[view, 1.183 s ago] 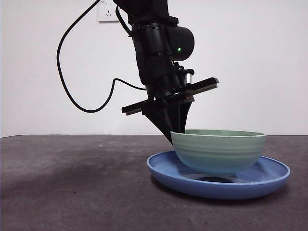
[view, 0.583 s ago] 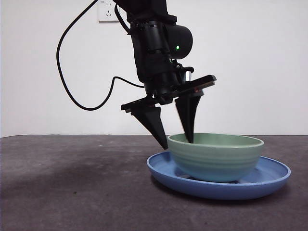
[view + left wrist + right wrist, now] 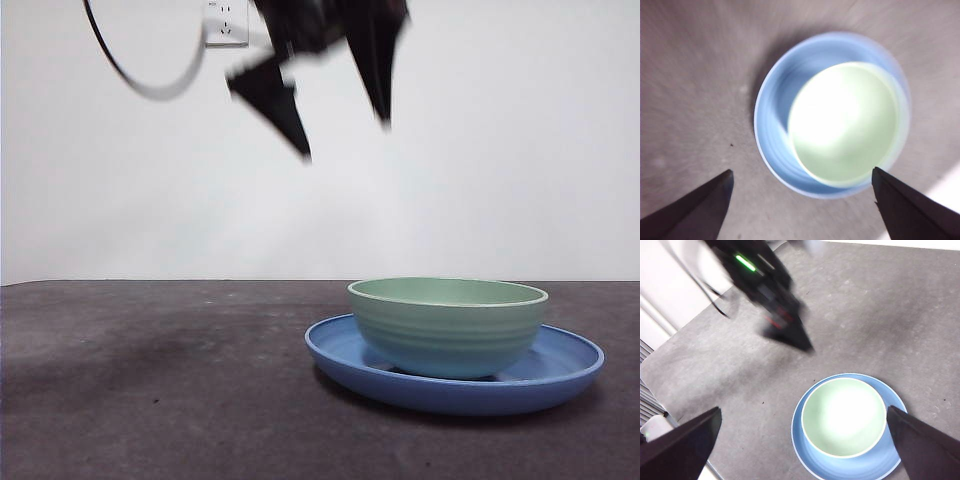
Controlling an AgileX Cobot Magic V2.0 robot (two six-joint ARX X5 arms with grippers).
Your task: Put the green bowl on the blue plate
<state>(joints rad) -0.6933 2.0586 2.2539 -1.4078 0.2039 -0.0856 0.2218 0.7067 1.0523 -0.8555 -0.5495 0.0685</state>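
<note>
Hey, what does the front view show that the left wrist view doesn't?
Only the front view shows the green bowl from the side, its base resting inside the blue plate, with faint ridges on its outside. It also shows a white wall with a socket and the left claw, open and blurred, high above the bowl and to its left. Only the left wrist view looks straight down into the bowl's bare interior and shows it sitting off-centre on the plate, with that claw's two jaws spread wide. Both show the bowl on the plate on the dark table, touched by nothing.

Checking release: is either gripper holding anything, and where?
Nothing held. Left gripper is open above the green bowl, which sits on the blue plate; right gripper is open too.
</note>
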